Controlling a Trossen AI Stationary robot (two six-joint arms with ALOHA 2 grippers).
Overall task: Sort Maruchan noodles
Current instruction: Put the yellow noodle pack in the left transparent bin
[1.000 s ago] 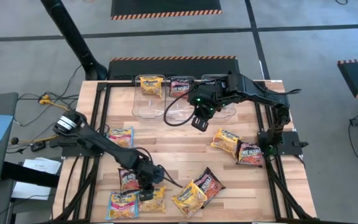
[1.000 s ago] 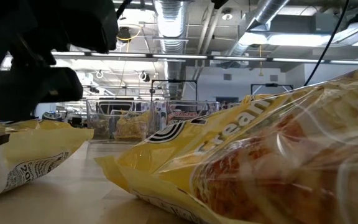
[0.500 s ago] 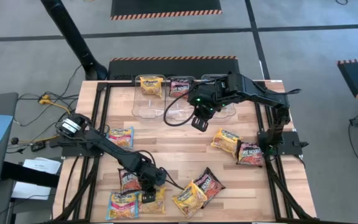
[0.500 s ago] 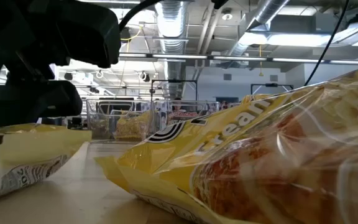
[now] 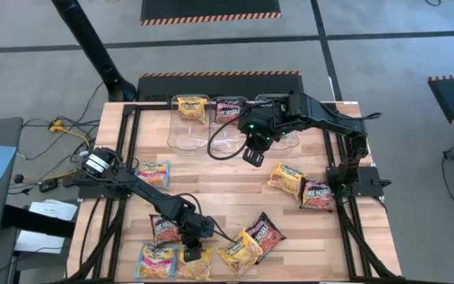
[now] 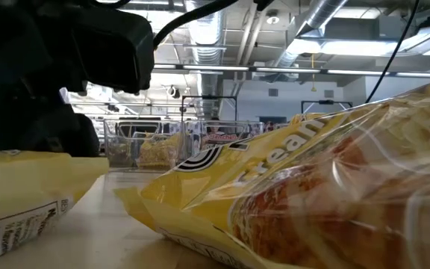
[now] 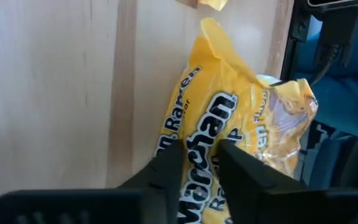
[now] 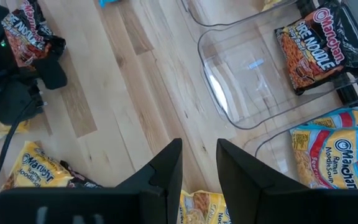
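Ramen packets lie scattered on the wooden table. My left gripper [image 5: 191, 252] [image 7: 199, 149] is low at the near edge, shut on a yellow packet [image 5: 195, 267] [image 7: 229, 106], which also fills the low view's left corner [image 6: 21, 194]. Beside it lie a maroon packet [image 5: 164, 229] and a blue one [image 5: 154, 256]. My right gripper [image 5: 251, 155] [image 8: 199, 149] hovers half open and empty just in front of the clear bins [image 5: 211, 134]. The bins hold a yellow [image 5: 191, 106], a maroon [image 8: 312, 53] and a blue packet [image 8: 334, 155]. My left gripper comes down from above on one end of the yellow packet [image 7: 201, 177], with the wrapper showing between its two fingers. The rest of the packet stretches away from the fingers over the table's near edge. It is not lifted clear.
More packets lie flat: blue on the left [image 5: 154, 172], yellow [image 5: 239, 251] and maroon [image 5: 266, 231] near the front, yellow [image 5: 288, 177] and maroon [image 5: 318, 195] on the right. A big yellow packet [image 6: 312, 194] blocks the low view. Bare wood shows mid-table [image 5: 211, 181].
My left gripper has moved toward the table's near edge, and the yellow packet has slid with it, closer to the low camera. My right arm has kept still.
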